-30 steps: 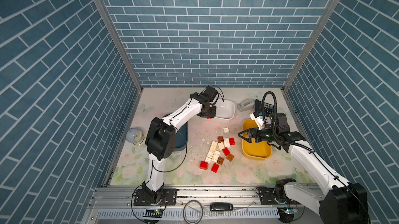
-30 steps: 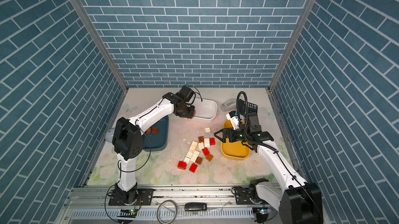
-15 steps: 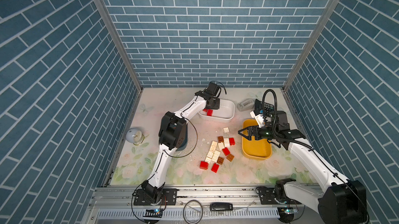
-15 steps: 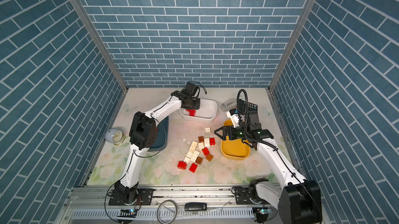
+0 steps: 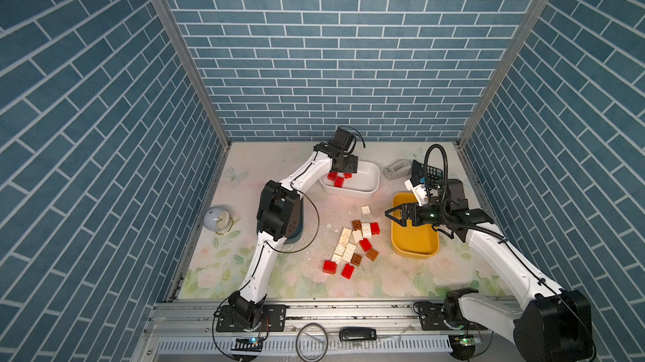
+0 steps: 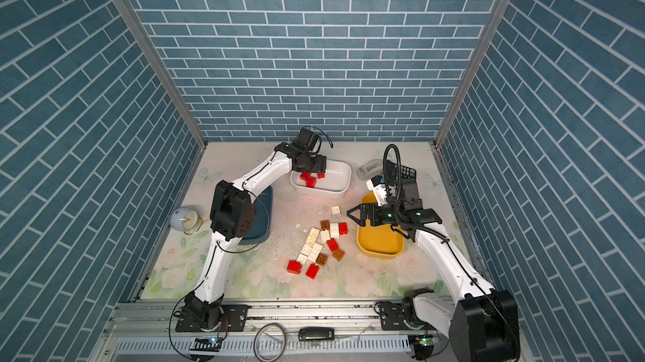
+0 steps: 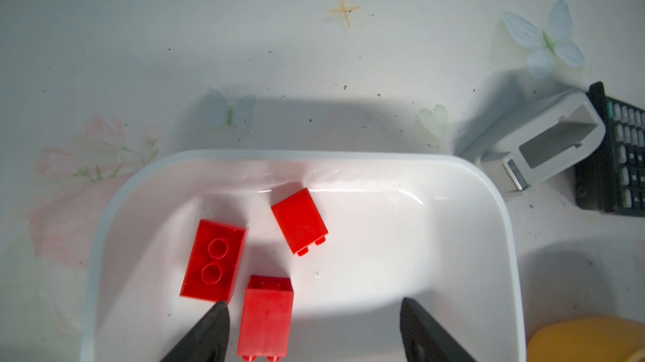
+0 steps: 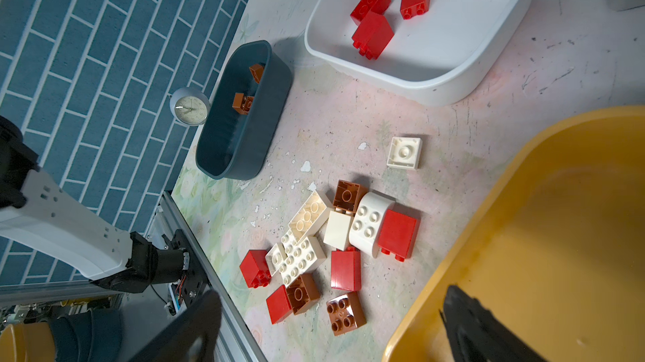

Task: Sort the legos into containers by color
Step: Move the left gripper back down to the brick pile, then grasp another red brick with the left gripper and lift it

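The teal tub (image 8: pixel 275 98) holds three brown bricks (image 8: pixel 242 102). The left gripper (image 7: pixel 313 304) hangs open over the white tub (image 7: pixel 401 245), where three glossy red bricks (image 7: pixel 213 264) lie. On the mat (image 8: pixel 349 126) cluster loose bricks (image 8: pixel 370 224), studded, red, brown and cream. The right gripper (image 5: pixel 392 215) gapes wide over the yellow tub (image 8: pixel 558 220)'s edge.

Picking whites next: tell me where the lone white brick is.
In both top views the lone white brick lies mid-table, between the white tub behind it and the pile in front, left of the yellow tub.
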Robot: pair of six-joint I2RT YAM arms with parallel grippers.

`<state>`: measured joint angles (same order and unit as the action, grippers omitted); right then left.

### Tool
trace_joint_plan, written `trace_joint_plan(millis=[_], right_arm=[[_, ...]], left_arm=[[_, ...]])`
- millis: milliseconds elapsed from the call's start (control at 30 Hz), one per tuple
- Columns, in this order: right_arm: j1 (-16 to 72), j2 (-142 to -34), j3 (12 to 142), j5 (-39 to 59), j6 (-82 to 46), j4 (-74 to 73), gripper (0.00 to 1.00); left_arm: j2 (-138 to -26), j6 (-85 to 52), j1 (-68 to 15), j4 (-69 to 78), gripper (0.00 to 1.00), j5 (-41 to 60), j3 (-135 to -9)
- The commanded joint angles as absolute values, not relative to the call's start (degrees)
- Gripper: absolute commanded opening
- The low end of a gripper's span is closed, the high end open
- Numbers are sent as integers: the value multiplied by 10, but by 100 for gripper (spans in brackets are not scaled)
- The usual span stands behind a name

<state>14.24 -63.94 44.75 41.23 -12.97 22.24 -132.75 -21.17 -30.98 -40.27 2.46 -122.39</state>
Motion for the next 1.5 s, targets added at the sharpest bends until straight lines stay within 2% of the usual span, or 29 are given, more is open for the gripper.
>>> trace_joint_plan(millis=[0, 400, 767, 933, 1167, 1467], right_arm=[[139, -632, 458, 407, -100, 234, 99], [139, -640, 449, 420, -93, 243, 99], [139, -647, 440, 427, -87, 247, 99], [139, -651, 439, 430, -87, 246, 99], [139, -650, 435, 438, -92, 242, 99], [139, -641, 430, 459, -91, 245, 99]], left_arm=[[-1249, -201, -314, -469, 81, 34, -1177], [-1011, -249, -383, -532, 82, 21, -899], [-885, -400, -500, -552, 82, 5, -707], [-853, -533, -523, -538, 80, -1, -635], [-803, -833, -526, -456, 79, 5, -536], [-823, -1076, -580, -449, 77, -5, -503]])
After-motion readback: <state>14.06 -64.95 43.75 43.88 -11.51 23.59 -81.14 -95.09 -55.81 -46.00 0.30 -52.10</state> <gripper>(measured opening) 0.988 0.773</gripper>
